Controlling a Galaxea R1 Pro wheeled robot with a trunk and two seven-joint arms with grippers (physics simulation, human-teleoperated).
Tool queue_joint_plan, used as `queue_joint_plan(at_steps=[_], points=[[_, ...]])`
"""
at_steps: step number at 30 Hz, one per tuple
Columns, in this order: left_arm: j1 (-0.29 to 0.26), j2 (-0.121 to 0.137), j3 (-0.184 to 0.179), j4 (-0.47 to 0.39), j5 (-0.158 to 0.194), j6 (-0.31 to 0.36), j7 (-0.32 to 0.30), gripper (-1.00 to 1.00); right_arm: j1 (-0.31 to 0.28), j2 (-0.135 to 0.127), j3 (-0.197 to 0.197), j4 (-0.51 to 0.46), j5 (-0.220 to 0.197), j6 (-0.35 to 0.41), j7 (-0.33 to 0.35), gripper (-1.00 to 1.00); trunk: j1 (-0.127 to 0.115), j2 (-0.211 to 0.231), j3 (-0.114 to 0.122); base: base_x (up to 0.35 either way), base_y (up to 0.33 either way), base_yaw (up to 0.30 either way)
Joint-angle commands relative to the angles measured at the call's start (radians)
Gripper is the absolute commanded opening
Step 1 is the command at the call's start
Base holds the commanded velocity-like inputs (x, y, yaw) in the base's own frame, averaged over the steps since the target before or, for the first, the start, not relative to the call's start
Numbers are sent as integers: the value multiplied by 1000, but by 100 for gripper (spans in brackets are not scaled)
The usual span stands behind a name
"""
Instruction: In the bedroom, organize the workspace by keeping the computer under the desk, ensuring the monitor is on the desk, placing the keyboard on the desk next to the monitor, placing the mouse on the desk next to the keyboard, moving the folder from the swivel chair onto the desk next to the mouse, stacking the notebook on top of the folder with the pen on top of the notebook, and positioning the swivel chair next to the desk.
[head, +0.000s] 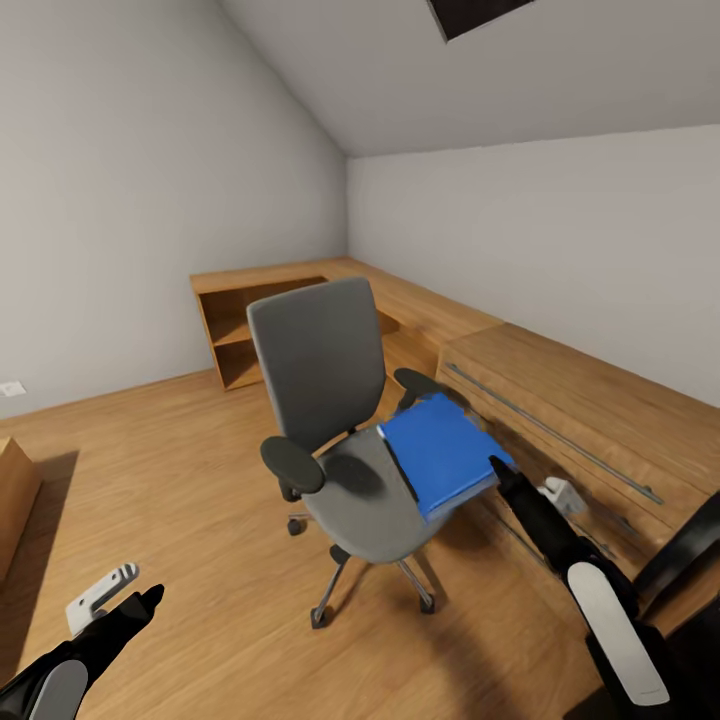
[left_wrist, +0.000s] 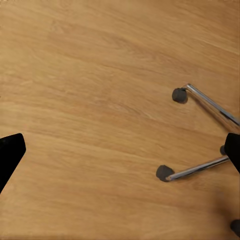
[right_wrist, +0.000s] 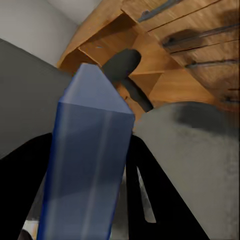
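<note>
Blue folder lay at seat's front corner of swivel chair, right claw pinched folder's edge, left claw hung spread above wooden floor.

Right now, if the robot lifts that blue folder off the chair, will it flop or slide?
The folder looks flat and boxy, so probably stiff. Its smooth faces may slip between the right gripper fingers. The swivel chair stands on casters, so a push could roll it.
</note>
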Motion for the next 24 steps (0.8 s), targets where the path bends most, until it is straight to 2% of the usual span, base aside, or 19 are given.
queue_joint_plan(at_steps=[1,4,6,11,12,15,18,24], points=[[-1,0,0,-1,11,3,9,100,10,7,3,-41,-7,-52,-108,-100,-4,7,2,0,0,0],[-1,0,0,-1,11,3,9,100,16,16,4,-58,-5,-135,-146,-100,-16,28,12,0,0,0],[-1,0,0,-1,11,3,9,100,18,19,17,-64,-4,-206,-127,-100,-23,42,18,0,0,0],[-1,0,-1,-1,11,3,9,100,19,20,21,-66,-5,-244,-99,-100,-42,77,34,0,0,0],[-1,0,-1,0,11,3,9,100,19,19,16,-66,-5,-247,-95,-100,-46,84,37,0,0,0],[-1,0,-2,0,12,2,9,100,19,17,-50,-67,-7,-250,-87,-100,-58,105,46,-52,0,0],[-1,-1,-2,0,12,1,9,100,19,17,-82,-67,-8,-252,-82,-100,-69,126,56,-244,0,0],[-1,-1,-2,1,12,2,8,100,19,23,-102,-67,-10,-261,-65,-100,-92,168,74,-327,25,0]])
